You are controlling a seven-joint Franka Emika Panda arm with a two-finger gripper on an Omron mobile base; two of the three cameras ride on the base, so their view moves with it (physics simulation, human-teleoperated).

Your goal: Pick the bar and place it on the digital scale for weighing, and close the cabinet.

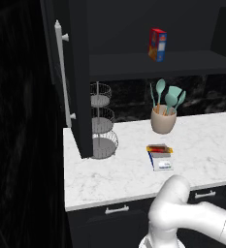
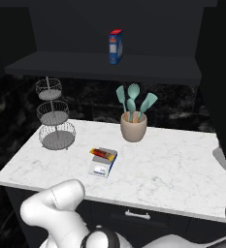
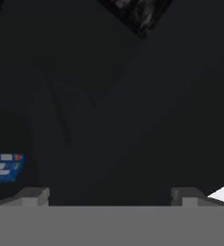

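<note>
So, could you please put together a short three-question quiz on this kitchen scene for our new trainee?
1. True or false: the slim red and orange wrapped bar lies on the small flat white scale with a blue edge.
2. Which is open: (a) the tall near-black wall cabinet door with a long silver handle, or (b) the low drawers under the white marble counter?
3. What stands on the cabinet shelf: the beige utensil crock, the three-tier wire basket stand, or the upright red, blue and yellow box?

Key:
1. True; it rests across the scale's far end.
2. (a).
3. The box.

In the hand view the two-finger gripper is open.
</note>
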